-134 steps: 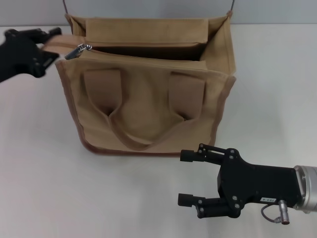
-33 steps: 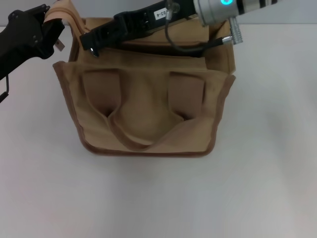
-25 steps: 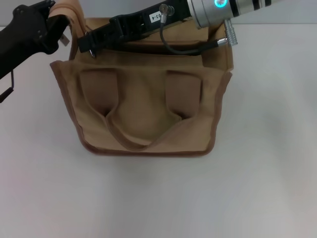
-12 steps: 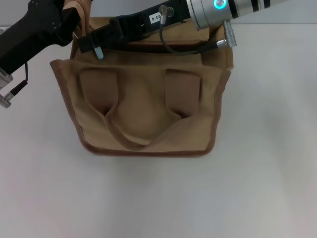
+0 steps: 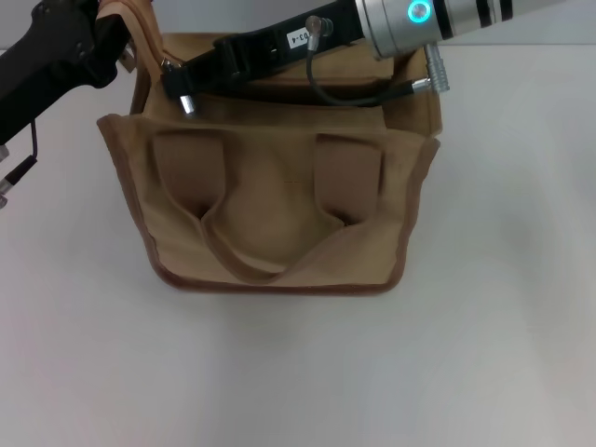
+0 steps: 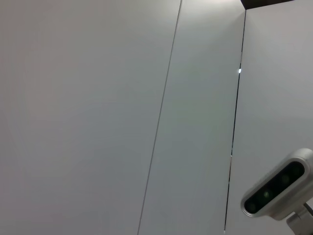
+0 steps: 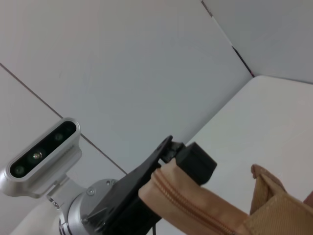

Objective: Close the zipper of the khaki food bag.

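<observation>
The khaki food bag point(image 5: 270, 214) stands in the middle of the table, handles facing me, its top open. My left gripper point(image 5: 110, 23) is at the bag's far left corner, shut on the tan end strip of the zipper point(image 5: 140, 28) and holding it up. The right wrist view shows this grip point(image 7: 168, 156) on the strip point(image 7: 195, 205). My right gripper point(image 5: 177, 79) reaches over the bag's top from the right and is closing at the left end of the opening. The small silver pull tab point(image 5: 186, 102) hangs from its tip.
The white table point(image 5: 503, 307) surrounds the bag. The right arm's grey wrist and cable point(image 5: 410, 19) lie across the bag's back edge. The left wrist view shows only wall panels and a wrist camera point(image 6: 276, 193).
The right gripper came from the table's front to the bag's top left. In the last half second it shifted slightly right with the pull tab, and the left arm drew back left.
</observation>
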### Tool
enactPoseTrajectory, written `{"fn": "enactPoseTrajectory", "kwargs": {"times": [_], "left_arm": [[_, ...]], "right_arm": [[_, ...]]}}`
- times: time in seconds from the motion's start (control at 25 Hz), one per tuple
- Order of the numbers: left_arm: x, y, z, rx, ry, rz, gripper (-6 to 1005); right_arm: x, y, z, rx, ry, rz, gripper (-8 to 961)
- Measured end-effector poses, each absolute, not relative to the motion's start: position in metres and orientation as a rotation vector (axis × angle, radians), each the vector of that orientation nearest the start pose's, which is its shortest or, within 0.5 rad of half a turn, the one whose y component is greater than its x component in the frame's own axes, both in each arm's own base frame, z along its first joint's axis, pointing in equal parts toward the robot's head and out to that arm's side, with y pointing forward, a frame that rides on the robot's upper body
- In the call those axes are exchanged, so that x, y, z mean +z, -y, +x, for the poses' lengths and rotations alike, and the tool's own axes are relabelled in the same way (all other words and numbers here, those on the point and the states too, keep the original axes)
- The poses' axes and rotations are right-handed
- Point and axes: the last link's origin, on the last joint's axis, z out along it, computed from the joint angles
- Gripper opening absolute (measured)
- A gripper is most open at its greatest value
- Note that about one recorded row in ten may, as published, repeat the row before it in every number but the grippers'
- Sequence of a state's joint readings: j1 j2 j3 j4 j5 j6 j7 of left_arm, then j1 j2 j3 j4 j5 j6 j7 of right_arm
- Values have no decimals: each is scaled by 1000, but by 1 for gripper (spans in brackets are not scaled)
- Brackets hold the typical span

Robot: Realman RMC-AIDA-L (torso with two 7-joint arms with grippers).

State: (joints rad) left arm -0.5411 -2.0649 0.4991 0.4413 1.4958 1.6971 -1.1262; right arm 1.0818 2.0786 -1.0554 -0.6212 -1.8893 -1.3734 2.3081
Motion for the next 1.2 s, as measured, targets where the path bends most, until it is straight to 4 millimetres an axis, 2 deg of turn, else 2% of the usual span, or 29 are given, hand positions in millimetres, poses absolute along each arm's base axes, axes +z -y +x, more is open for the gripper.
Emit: {"fn": "enactPoseTrajectory", "kwargs": {"times": [0.32, 0.6, 0.76, 0.88, 0.92, 0.96, 1.08, 1.12, 1.2], "left_arm": [[49, -340, -238, -1389, 393, -2184, 4], [50, -340, -238, -1392, 393, -2179, 4], [52, -340, -239, -1389, 390, -2174, 4], [55, -340, -241, -1390, 393, -2158, 4], [56, -340, -243, -1390, 395, -2149, 4], [57, -339, -243, -1390, 396, -2143, 4], [61, -339, -246, -1389, 397, -2127, 5], [63, -339, -247, -1388, 398, -2122, 5], [63, -339, -247, -1388, 398, -2121, 5]], "right_arm": [[-53, -414, 44, 564, -1121, -2945, 9], [-54, -413, 45, 551, -1108, -2948, 3], [-47, -413, 52, 561, -1128, -2923, 3], [-34, -411, 63, 548, -1147, -2889, 4], [-24, -408, 70, 533, -1157, -2868, 4], [-24, -408, 70, 533, -1157, -2868, 4], [-8, -402, 88, 515, -1183, -2829, 4], [3, -398, 100, 514, -1205, -2796, 4], [8, -396, 106, 516, -1216, -2778, 12]]}}
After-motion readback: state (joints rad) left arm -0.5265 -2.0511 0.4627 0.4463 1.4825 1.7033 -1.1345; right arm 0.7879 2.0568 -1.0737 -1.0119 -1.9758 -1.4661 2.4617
